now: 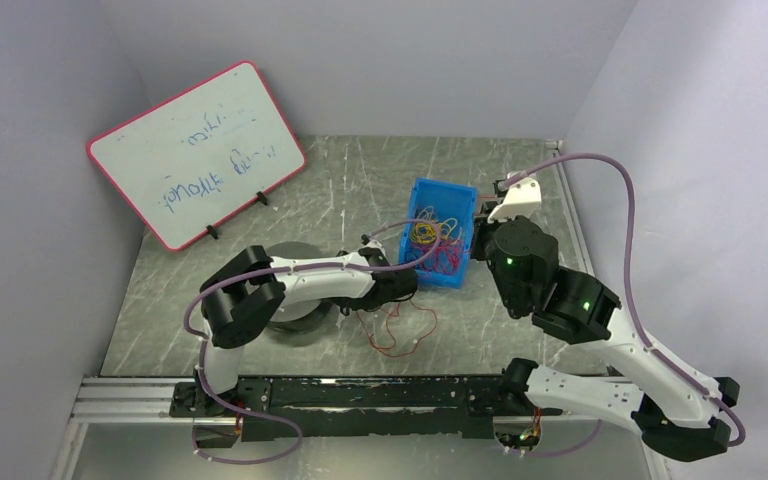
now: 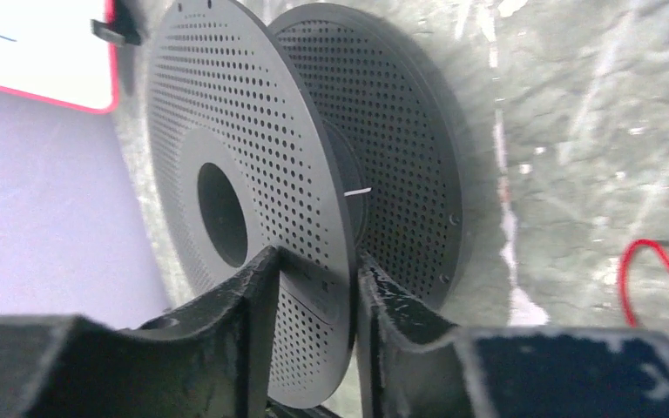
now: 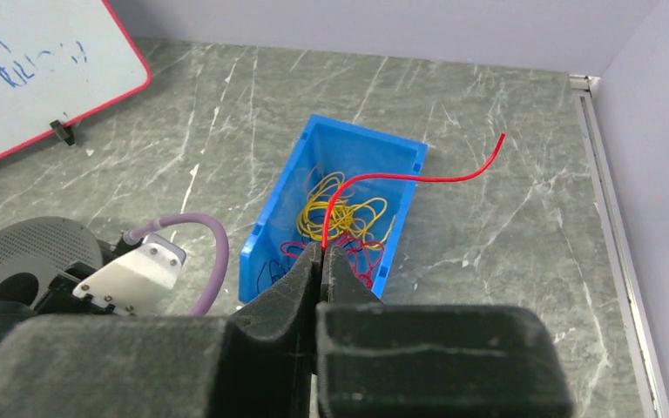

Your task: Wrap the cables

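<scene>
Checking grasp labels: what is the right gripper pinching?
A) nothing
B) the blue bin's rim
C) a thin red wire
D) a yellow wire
C: in the right wrist view the right gripper is shut on the red wire, which rises from its fingertips and curves away above the blue bin.

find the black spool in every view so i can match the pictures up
Top external: black spool left of centre, mostly hidden under the left arm.
Left wrist: spool fills the middle, one perforated flange between the left gripper fingers.
Right wrist: spool at the lower left edge.
Shared landmark: red-framed whiteboard, upper left in all three.
</scene>
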Tool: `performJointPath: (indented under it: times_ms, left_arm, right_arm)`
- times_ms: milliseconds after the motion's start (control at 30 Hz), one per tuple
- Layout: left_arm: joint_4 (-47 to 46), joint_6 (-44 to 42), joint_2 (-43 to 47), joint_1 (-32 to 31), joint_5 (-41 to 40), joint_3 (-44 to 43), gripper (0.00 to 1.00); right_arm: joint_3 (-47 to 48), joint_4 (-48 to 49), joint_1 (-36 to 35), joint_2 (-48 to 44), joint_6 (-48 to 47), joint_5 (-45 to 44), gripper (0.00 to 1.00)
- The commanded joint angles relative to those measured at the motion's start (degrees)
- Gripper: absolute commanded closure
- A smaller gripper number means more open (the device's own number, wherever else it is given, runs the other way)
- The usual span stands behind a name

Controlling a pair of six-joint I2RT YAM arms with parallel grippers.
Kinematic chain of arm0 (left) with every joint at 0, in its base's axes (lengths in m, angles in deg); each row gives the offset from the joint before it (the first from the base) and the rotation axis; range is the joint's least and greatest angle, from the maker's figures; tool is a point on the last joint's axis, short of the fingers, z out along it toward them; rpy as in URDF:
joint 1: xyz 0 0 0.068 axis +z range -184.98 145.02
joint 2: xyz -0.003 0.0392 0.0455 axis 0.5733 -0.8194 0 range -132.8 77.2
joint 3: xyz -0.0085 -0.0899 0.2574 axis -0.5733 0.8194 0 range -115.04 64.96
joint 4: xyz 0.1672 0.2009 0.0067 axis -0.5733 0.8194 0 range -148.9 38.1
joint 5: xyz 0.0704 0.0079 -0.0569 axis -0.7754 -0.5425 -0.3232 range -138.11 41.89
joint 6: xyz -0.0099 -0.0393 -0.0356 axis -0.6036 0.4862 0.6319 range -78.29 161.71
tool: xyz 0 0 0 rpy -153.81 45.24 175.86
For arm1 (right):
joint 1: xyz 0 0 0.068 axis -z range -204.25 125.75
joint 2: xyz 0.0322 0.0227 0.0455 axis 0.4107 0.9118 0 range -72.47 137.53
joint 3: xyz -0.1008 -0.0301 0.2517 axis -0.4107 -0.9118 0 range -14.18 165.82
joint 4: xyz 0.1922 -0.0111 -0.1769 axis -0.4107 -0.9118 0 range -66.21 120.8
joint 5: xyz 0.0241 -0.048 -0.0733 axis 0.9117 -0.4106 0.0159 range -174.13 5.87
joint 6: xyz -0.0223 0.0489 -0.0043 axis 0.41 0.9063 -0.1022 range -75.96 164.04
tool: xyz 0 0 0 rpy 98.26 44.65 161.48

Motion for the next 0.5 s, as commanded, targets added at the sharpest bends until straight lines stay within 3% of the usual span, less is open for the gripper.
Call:
performJointPath:
  times_ms: [0,167,467]
  left_arm:
    - [3.47,2.43,2.54,-0.35,-3.99,-2.47,0.68]
    - [6.20,3.70,5.33,-0.35,-6.01,-3.52,0.91]
    - [12.63,5.54,11.90,-0.44,-9.77,-7.33,0.93]
  right_arm:
    - [-0.49,1.51,-0.03,-0.79,0.04,0.04,1.00]
    - [-0.54,1.85,-0.09,-0.92,-0.14,0.04,1.00]
    - [-0.63,3.28,-0.06,-0.52,-1.00,1.15,1.00]
